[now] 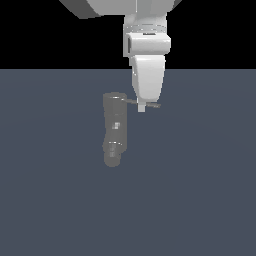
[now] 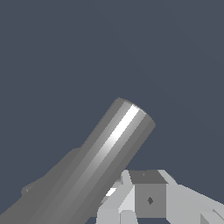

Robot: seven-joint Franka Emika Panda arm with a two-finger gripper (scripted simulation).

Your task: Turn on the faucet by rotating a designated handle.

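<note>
A: Flat slate-blue desk (image 1: 200, 200) under a black backdrop, nothing else about. Near the middle, a dull grey faucet (image 1: 113, 131); thick body, long axis running up and down in the exterior view, slightly bent, rounded spout end lowest. In the wrist view, seen as a broad shiny cylinder slanting across the picture.

B: And the handle (image 1: 131, 101)?

A: Thin grey rod, leaving the faucet's top and pointing toward the exterior view's right, nearly level, dipping a little at the far tip. Long axis roughly crosswise to the body.

B: Claw (image 1: 141, 107)?

A: Down right at the rod, about midway along, crossing in front. Clenched, spread or gripping the rod: cannot tell, fingertip too small outside and only a pale blocky piece visible by the wrist.

B: Risks?

A: Probably slipping off. Slim rod, little to bear on; a push too close to the tip likely to slide past. A push aimed along the rod rather than across: no turn, just jamming. Too low a pass: a knock against the thick body instead.
</note>
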